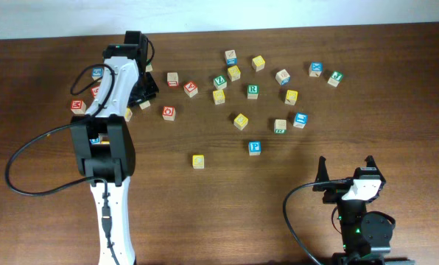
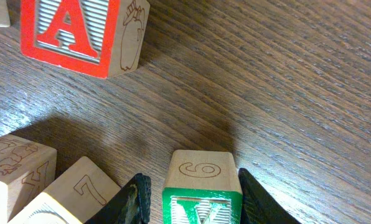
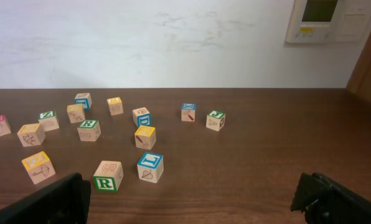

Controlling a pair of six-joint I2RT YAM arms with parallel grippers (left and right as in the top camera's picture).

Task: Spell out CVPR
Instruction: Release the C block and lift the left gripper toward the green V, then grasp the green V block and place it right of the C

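Observation:
In the left wrist view my left gripper (image 2: 195, 199) straddles a wooden block with a green letter face (image 2: 202, 186) and a "6" on its top side. The right finger touches the block and a small gap shows at the left finger. In the overhead view this gripper (image 1: 141, 94) is left of the table's middle among several blocks. A blue P block (image 1: 255, 148) and a yellow block (image 1: 198, 160) lie apart near the table's middle. A green R block (image 1: 253, 91) sits further back and also shows in the right wrist view (image 3: 108, 176). My right gripper (image 1: 346, 171) is open and empty at the front right.
A red A block (image 2: 73, 31), a block marked "7" (image 2: 79, 190) and another wooden block (image 2: 14, 165) lie close around the left gripper. Several more letter blocks are scattered across the back of the table (image 1: 293, 221). A black cable loops at the left.

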